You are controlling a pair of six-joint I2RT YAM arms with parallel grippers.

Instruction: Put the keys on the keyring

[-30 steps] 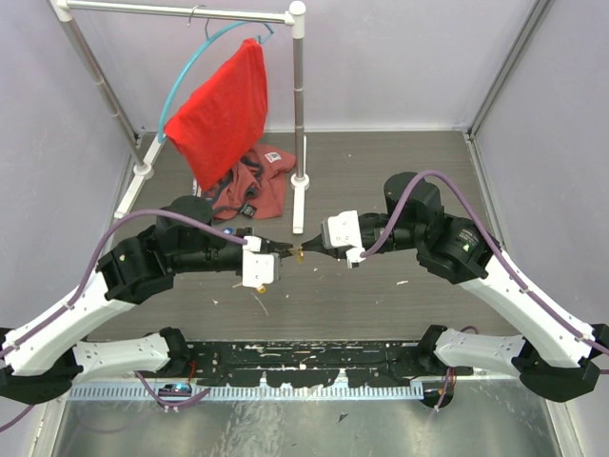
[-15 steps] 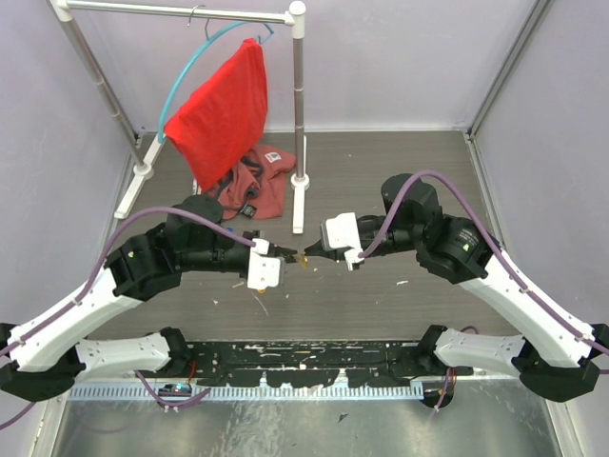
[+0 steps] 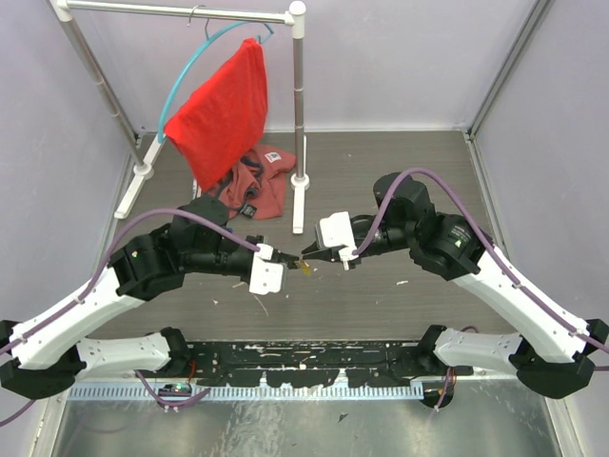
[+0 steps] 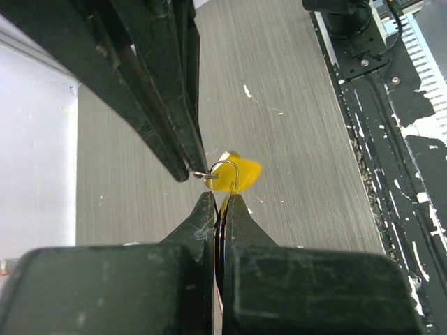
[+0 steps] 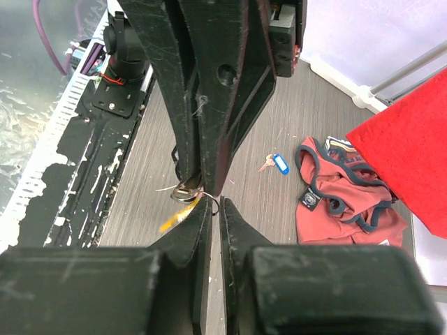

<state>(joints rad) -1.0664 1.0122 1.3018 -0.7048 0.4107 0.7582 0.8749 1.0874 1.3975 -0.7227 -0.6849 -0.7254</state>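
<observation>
Shifting toward the near edge since a second ago: keyring, now hanging mid-air over the table centre, yellow key touching it. You are threading, I judge; next comes easing the key round the wire. Left gripper is clamping the ring, right gripper is slightly open at its wire end, and both arms are reaching inward, tip to tip.

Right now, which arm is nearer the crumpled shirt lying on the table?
Left. The left arm has its elbow right beside the shirt, at its near-left edge. The right arm is well off to the shirt's right, beyond the rack post.
</observation>
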